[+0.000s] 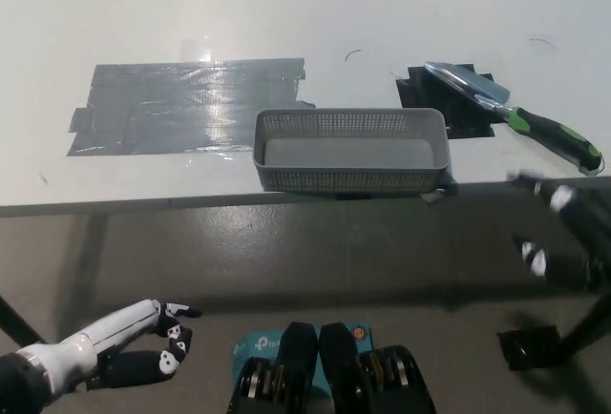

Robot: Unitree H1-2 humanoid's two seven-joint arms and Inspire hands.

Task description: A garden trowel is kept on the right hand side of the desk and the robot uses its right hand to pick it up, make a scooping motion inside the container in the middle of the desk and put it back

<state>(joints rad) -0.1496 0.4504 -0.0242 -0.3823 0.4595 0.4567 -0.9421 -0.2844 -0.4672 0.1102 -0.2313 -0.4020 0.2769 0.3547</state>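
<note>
Left hand rests low, fingers apart, empty. Right hand is blurred below the tabletop edge, fingers spread, empty. Container sits mid-edge. Trowel lies beyond on the right, untouched. Likely stiff, light, slick-bladed; grab the black-green handle.

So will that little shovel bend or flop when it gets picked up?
Probably not: the trowel has a shiny, metal-looking blade, so it's likely stiff. Its thick black-and-green handle looks grippy, not slippery. The blade end may feel heavier.
</note>
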